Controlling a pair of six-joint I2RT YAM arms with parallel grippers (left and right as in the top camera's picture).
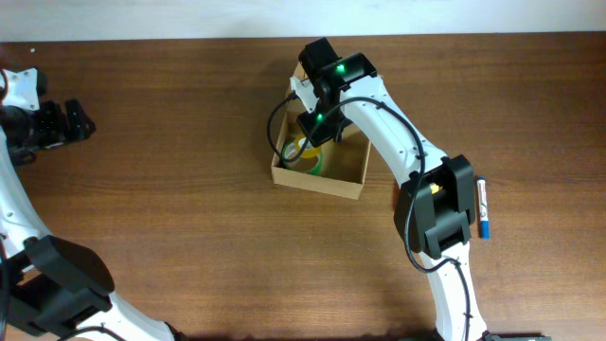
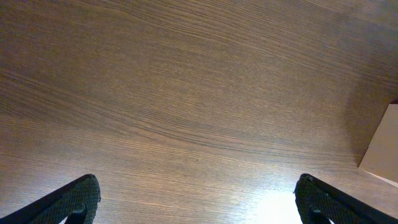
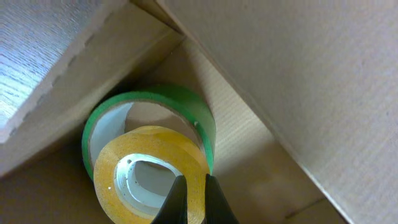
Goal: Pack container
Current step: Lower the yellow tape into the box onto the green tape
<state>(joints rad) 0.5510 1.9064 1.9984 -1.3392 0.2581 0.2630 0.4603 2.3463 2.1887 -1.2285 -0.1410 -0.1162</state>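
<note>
The container [image 1: 346,180] is a tan cardboard box in the middle of the table, open, its flap lid up at the back. In the right wrist view its inner wall [image 3: 298,74] fills the upper right. My right gripper [image 3: 191,196] is down inside the box at its left end, shut on the wall of a yellow tape roll [image 3: 130,155]. The yellow roll rests against a green tape roll [image 3: 186,106] in the box corner. In the overhead view the rolls [image 1: 311,156] show partly under the arm. My left gripper [image 2: 199,199] is open and empty over bare wood at the far left.
A blue-and-white marker [image 1: 483,208] lies on the table to the right of the box. A corner of the box [image 2: 382,146] shows at the right edge of the left wrist view. The right arm [image 1: 398,133] crosses over the box's right rear.
</note>
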